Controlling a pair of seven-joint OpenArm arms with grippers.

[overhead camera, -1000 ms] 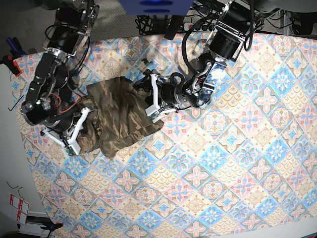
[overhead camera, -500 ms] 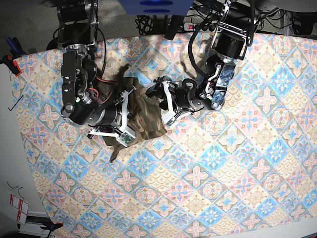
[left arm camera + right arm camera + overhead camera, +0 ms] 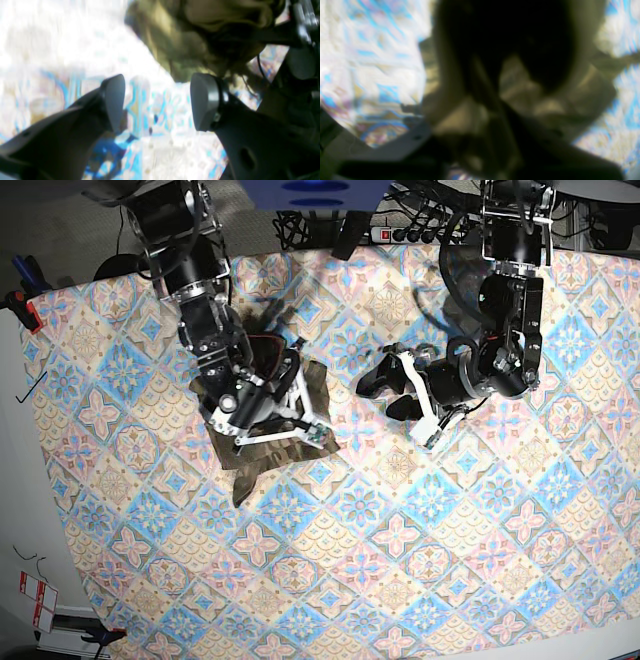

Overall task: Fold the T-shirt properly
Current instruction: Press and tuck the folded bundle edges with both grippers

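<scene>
The pastel blue, pink and tan patterned tablecloth (image 3: 450,560) covers nearly the whole work surface in the base view, its diamond tiles running from the far edge to the near one.

On the left half of it, toward the far side, lies the olive, brown and tan camouflage cloth T-shirt (image 3: 318,386). It is gathered into a compact, roughly square bundle with a crisp corner on its right, while a narrow tail of cloth trails off its near-left corner onto the tablecloth. Much of its top is hidden beneath an arm. In the left wrist view the shirt (image 3: 200,37) shows as soft, rumpled folds of olive and tan at the top, from the centre toward the right, well blurred. In the right wrist view it (image 3: 545,100) fills the middle of the picture as dark, blurred folds with a deep shadowed hollow.

The black right arm reaches down over the bundle, and its white-fingered right gripper (image 3: 290,420) rests on top of the shirt; whether its fingers pinch the cloth or stand apart I cannot tell, since that wrist view is too blurred.

The black left arm's left gripper (image 3: 420,405) hangs to the right of the shirt, apart from it. Its two grey pads (image 3: 115,102) stand wide apart with only tablecloth between them.
</scene>
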